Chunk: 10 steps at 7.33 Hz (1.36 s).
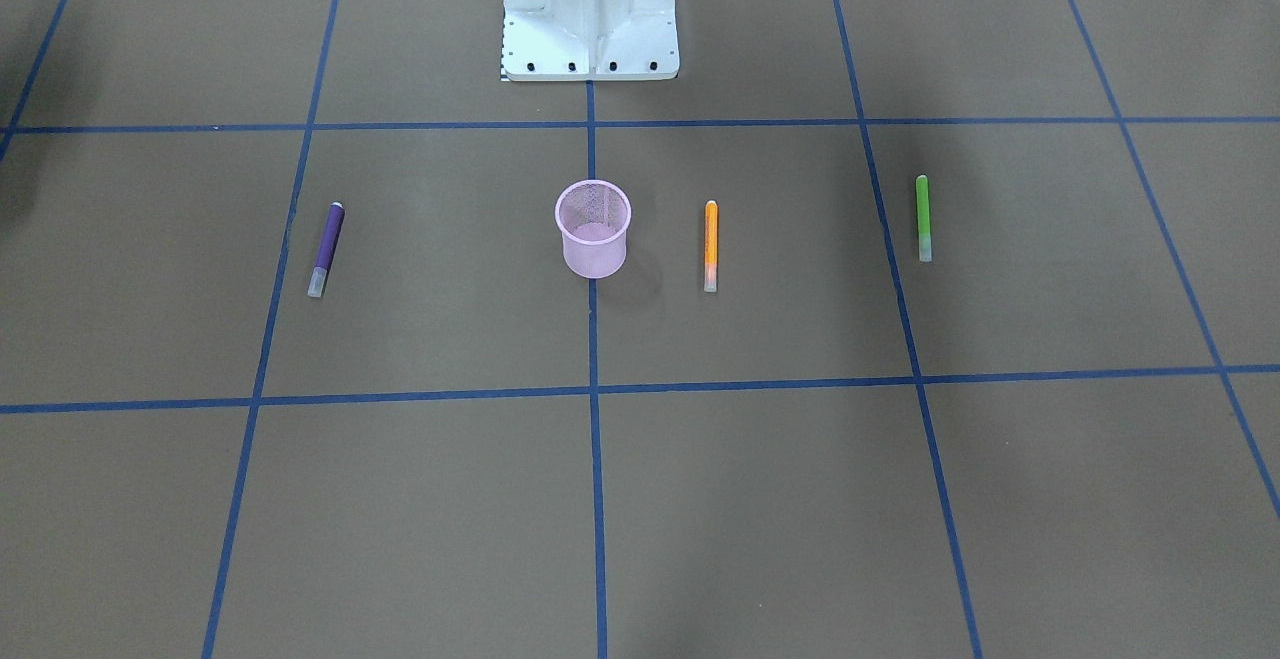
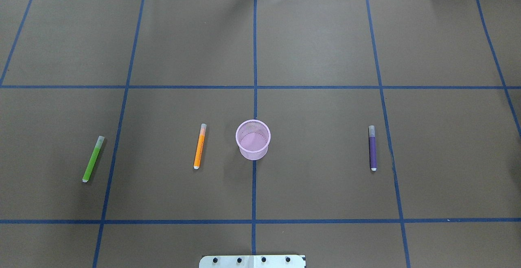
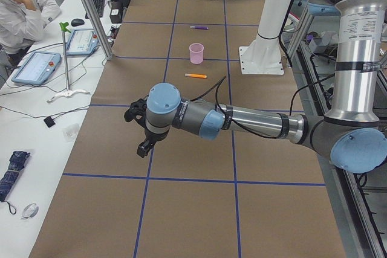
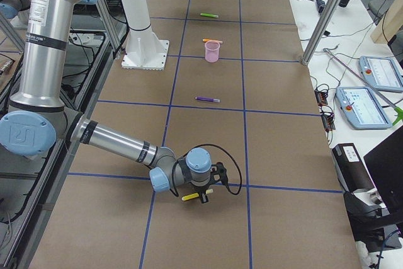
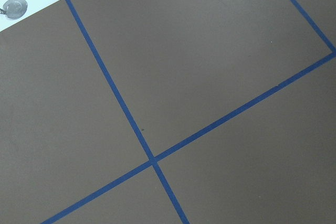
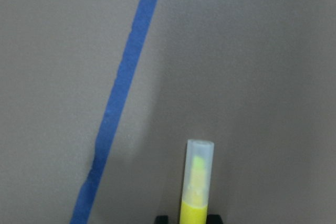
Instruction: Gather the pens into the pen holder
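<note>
The pink mesh pen holder [image 1: 593,231] [image 2: 252,140] stands upright at the table's middle. The orange pen [image 2: 199,146] lies just to its left in the overhead view. The green pen [image 2: 93,159] lies further left and the purple pen [image 2: 372,148] far to the right. My right gripper [image 4: 204,194] is low over the table's right end, shut on the yellow pen [image 6: 197,182] [image 4: 194,196], whose capped end points forward. My left gripper [image 3: 144,146] hovers over the table's left end, seen only in the left side view. It is open.
The robot's white base [image 2: 252,261] sits at the near table edge. Blue tape lines [image 2: 255,97] divide the brown table cover. An operator [image 3: 21,10] sits at a side bench with tablets [image 3: 36,64]. Metal posts [image 4: 324,14] stand along the table's far edge.
</note>
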Tool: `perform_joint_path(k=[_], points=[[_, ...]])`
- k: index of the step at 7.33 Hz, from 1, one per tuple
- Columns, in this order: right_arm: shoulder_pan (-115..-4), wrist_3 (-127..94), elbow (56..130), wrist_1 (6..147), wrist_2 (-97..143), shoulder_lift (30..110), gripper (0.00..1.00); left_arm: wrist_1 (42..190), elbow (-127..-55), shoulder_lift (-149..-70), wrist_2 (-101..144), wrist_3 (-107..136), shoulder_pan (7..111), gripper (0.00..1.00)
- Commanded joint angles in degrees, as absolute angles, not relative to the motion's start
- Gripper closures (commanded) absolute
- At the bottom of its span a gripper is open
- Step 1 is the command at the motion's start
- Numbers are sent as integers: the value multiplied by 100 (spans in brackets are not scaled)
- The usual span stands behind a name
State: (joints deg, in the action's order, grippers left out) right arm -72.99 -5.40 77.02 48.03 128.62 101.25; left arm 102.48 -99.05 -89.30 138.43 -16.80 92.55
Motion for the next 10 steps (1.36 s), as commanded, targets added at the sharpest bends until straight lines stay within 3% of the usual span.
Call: perform_joint_path(k=[1, 3, 5, 8, 10], points=[[-7304, -545, 7752, 4790, 12867, 9994, 100, 10248, -9905, -8930, 13843, -1679, 9255, 0], [-7304, -710, 8424, 4799, 12867, 9766, 100, 10248, -9923, -9008, 13843, -1679, 9255, 0], [-7278, -2671, 9164, 4721, 12876, 9284, 100, 10248, -9914, -9114, 13938, -1670, 9246, 0], [-6856, -3357, 9325, 3424, 12727, 8615, 100, 11212, -9931, -8938, 14904, -1505, 9142, 0], [-6139, -4090, 9343, 2439, 11827, 8220, 100, 11764, -10037, -9183, 14871, -1249, 8467, 0]])
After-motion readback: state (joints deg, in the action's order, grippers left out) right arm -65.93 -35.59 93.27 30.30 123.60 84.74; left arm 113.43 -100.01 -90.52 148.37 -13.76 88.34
